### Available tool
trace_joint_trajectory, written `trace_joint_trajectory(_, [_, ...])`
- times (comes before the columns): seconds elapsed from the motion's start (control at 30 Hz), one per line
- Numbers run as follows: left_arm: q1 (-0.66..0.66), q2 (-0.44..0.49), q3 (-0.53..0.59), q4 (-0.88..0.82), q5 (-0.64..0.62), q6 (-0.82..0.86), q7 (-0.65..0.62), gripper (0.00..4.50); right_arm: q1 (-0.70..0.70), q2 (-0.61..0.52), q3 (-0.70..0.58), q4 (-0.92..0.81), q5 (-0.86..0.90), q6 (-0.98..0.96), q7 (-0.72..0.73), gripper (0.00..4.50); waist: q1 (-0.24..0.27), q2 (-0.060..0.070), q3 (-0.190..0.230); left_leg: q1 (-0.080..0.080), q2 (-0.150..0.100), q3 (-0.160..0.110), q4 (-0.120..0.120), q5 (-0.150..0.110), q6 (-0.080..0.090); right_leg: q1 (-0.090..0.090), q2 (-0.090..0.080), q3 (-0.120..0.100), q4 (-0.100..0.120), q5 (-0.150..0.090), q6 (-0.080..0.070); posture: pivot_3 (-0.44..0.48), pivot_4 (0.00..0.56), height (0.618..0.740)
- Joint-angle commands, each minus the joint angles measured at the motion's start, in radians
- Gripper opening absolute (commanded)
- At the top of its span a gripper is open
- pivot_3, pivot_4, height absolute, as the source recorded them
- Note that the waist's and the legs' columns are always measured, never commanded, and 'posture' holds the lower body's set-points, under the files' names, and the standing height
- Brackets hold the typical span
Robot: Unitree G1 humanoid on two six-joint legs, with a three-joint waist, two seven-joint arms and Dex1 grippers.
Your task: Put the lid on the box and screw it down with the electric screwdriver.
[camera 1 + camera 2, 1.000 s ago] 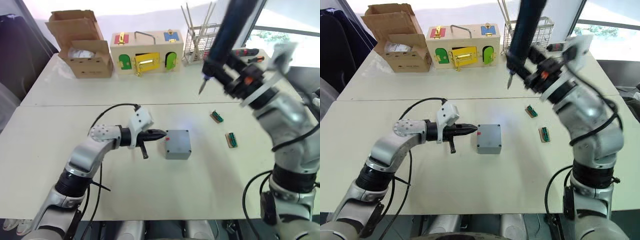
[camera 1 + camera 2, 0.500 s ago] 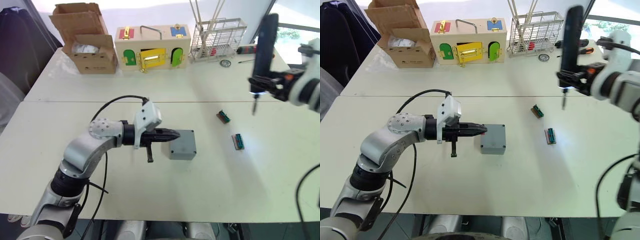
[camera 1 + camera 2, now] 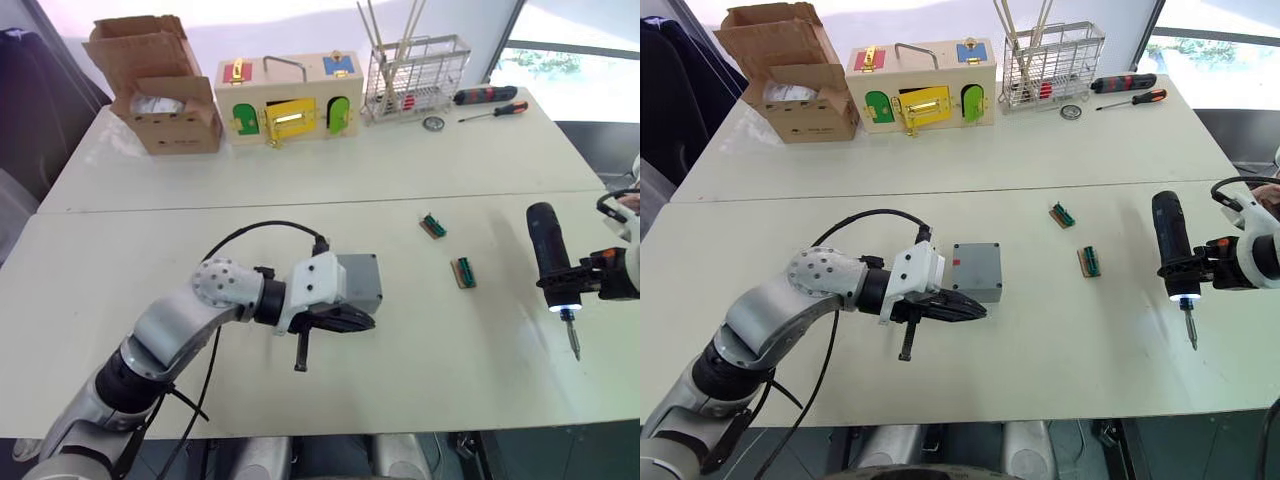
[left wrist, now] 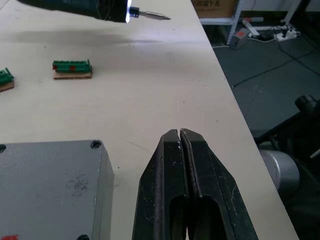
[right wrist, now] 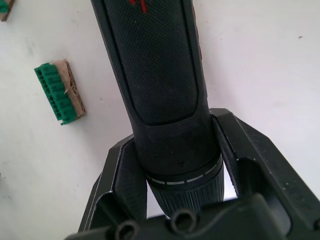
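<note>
The grey box (image 3: 358, 281) stands mid-table, a small red mark (image 3: 956, 263) on its left side. The lid (image 4: 47, 185), flat and grey with screw holes at its corners, lies on top of it. My left gripper (image 3: 350, 321) is shut and empty, its fingertips just in front of the box's near side; the left wrist view shows the same gripper (image 4: 180, 133) beside the lid's corner. My right gripper (image 3: 1206, 270) is shut on the electric screwdriver (image 3: 550, 258) at the far right. The black tool hangs over the table with its lit tip (image 3: 560, 309) pointing toward the near edge.
Two green terminal blocks (image 3: 433, 226) (image 3: 462, 272) lie between the box and the screwdriver. At the back stand a cardboard carton (image 3: 160, 95), a wooden latch box (image 3: 290, 95) and a wire basket (image 3: 415, 70), with two manual screwdrivers (image 3: 488, 96) to their right.
My right arm has swung the screwdriver from high over the back of the table down to the near right. My left gripper has slid from the box's left side to its near side.
</note>
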Motion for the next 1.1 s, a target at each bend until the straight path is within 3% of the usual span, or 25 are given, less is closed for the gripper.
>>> trace_joint_trajectory(0.03, [0.004, 0.005, 0.012, -0.051, -0.008, 0.003, 0.019, 0.00, -0.029, 0.007, 0.038, 0.047, -0.061, -0.046, 0.060, 1.77, 0.003, 0.000, 0.000, 0.000, 0.000, 0.000, 0.000, 0.001, -0.001, 0.000, 0.000, 0.000, 0.000, 0.000, 0.000, 0.000, 0.150, 0.734])
trace_joint_trajectory(0.2, [0.016, 0.019, 0.044, -0.051, -0.016, 0.028, 0.052, 0.00, -0.065, 0.042, 0.092, 0.119, -0.155, -0.111, 0.108, 1.77, 0.004, -0.001, 0.000, -0.001, -0.001, 0.001, 0.002, 0.002, -0.003, 0.000, -0.001, 0.001, -0.001, 0.000, 0.001, 0.000, 0.150, 0.734])
trace_joint_trajectory(0.23, [0.020, 0.030, 0.058, -0.045, -0.018, 0.031, 0.055, 0.00, -0.072, 0.047, 0.097, 0.129, -0.171, -0.124, 0.116, 2.80, 0.004, -0.001, 0.000, -0.001, -0.001, 0.001, 0.002, 0.002, -0.003, 0.000, -0.001, 0.002, 0.000, 0.001, 0.001, 0.000, 0.150, 0.734])
trace_joint_trajectory(0.43, [0.028, 0.097, 0.159, 0.013, -0.010, 0.042, 0.081, 0.00, -0.084, 0.062, 0.111, 0.141, -0.250, -0.177, 0.153, 4.48, 0.003, -0.001, 0.000, 0.000, -0.001, 0.001, 0.002, 0.002, -0.003, 0.000, 0.000, 0.002, 0.000, 0.001, 0.002, 0.000, 0.150, 0.734])
trace_joint_trajectory(0.53, [0.053, 0.152, 0.193, 0.056, 0.009, 0.045, 0.083, 0.00, -0.060, 0.049, 0.088, 0.081, -0.263, -0.225, 0.180, 4.48, 0.002, -0.002, 0.000, -0.001, -0.001, 0.001, 0.002, 0.002, -0.003, 0.000, 0.000, 0.002, 0.000, 0.001, 0.002, 0.000, 0.150, 0.734])
trace_joint_trajectory(0.63, [0.105, 0.158, 0.215, 0.090, 0.023, 0.039, 0.123, 0.00, -0.139, 0.054, 0.019, 0.037, -0.296, -0.328, 0.148, 4.48, -0.002, -0.001, 0.000, 0.000, -0.001, 0.001, 0.002, 0.002, -0.003, -0.001, 0.000, 0.002, 0.000, 0.001, 0.002, 0.000, 0.150, 0.734])
trace_joint_trajectory(0.77, [0.137, 0.141, 0.187, 0.108, 0.042, 0.027, 0.141, 0.00, -0.175, 0.084, -0.090, -0.209, -0.212, -0.398, 0.206, 4.48, -0.002, 0.001, 0.000, -0.001, 0.000, 0.003, 0.001, 0.002, -0.004, -0.003, 0.000, 0.005, 0.002, 0.001, 0.002, 0.000, 0.150, 0.734])
trace_joint_trajectory(0.93, [0.103, 0.108, 0.060, 0.182, 0.160, -0.007, 0.168, 0.00, 0.138, 0.128, -0.214, -0.759, 0.009, -0.398, 0.280, 4.48, 0.027, -0.008, -0.003, -0.001, 0.001, -0.003, 0.000, 0.002, -0.005, -0.001, 0.001, -0.001, 0.001, 0.001, 0.002, 0.000, 0.150, 0.734])
trace_joint_trajectory(1.1, [0.081, 0.075, 0.019, 0.226, 0.196, -0.046, 0.145, 0.00, 0.305, 0.194, -0.183, -0.921, -0.019, -0.453, 0.185, 4.48, 0.038, -0.009, -0.002, -0.002, -0.003, 0.001, 0.006, 0.001, -0.002, 0.000, -0.002, 0.004, 0.000, 0.005, 0.004, 0.000, 0.150, 0.734])
